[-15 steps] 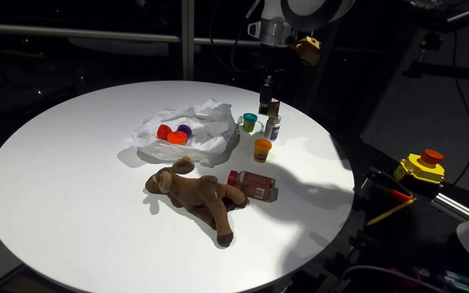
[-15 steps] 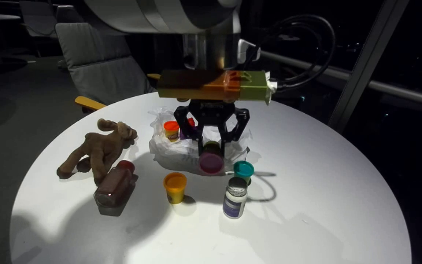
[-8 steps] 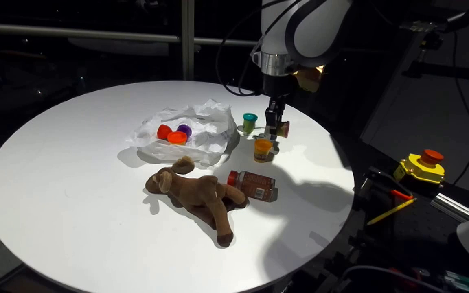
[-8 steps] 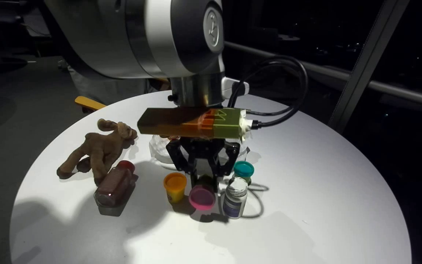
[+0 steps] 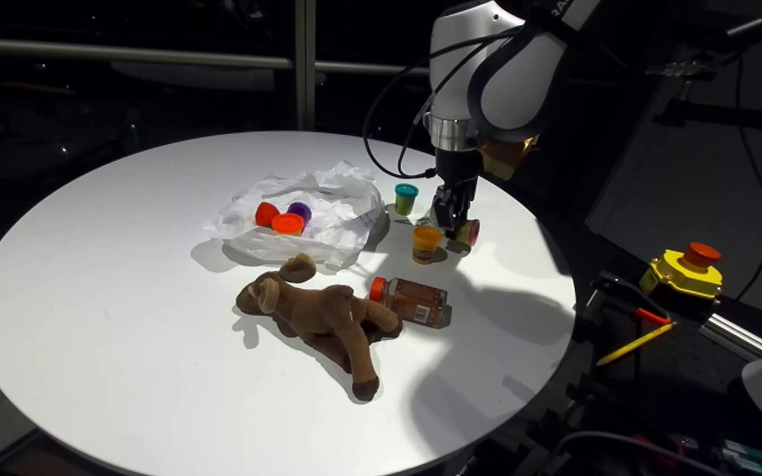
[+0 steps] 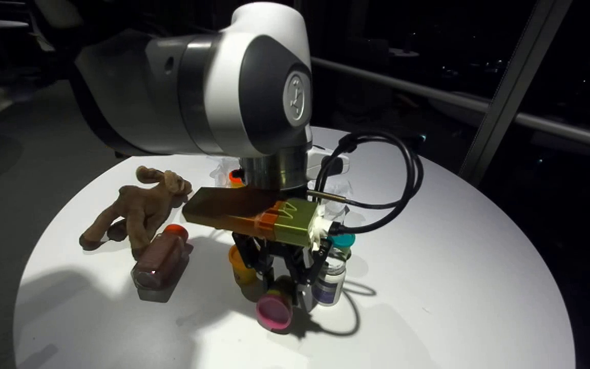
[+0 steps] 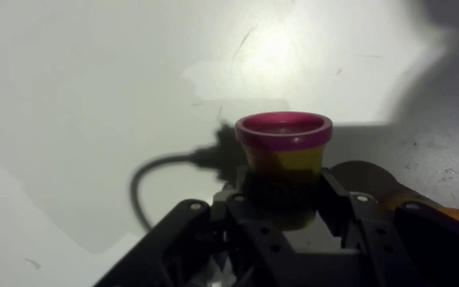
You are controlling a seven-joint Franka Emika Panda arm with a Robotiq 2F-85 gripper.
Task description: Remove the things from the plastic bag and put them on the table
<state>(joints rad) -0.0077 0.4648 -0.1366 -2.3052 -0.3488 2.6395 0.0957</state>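
Note:
My gripper [image 7: 283, 187] is shut on a yellow tub with a pink lid [image 6: 274, 311], tipped on its side with the lid pointing away from the plastic bag [image 5: 348, 192]. The tub hangs low over the white table [image 5: 123, 370]; whether it touches cannot be told. Inside the crumpled bag sit a red-orange-lidded tub [image 5: 288, 225], a purple lid [image 5: 299, 211] and a red item [image 5: 266, 214]. Outside it lie the brown plush animal [image 5: 321, 311] and a brown bottle with a red cap [image 5: 417, 303]. An orange tub [image 5: 426, 246] and a teal-lidded tub [image 5: 405, 200] stand upright.
Close beside the gripper, a white bottle with a blue label [image 6: 328, 287] stands in an exterior view. The orange tub is just on the gripper's opposite side. A cable [image 6: 413, 179] loops out from the wrist. The arm covers much of the bag in that view.
With the pink-lidded tub in its grip, my gripper has come down and away from the bag, in between the orange tub and the white bottle. The other things have stayed put.

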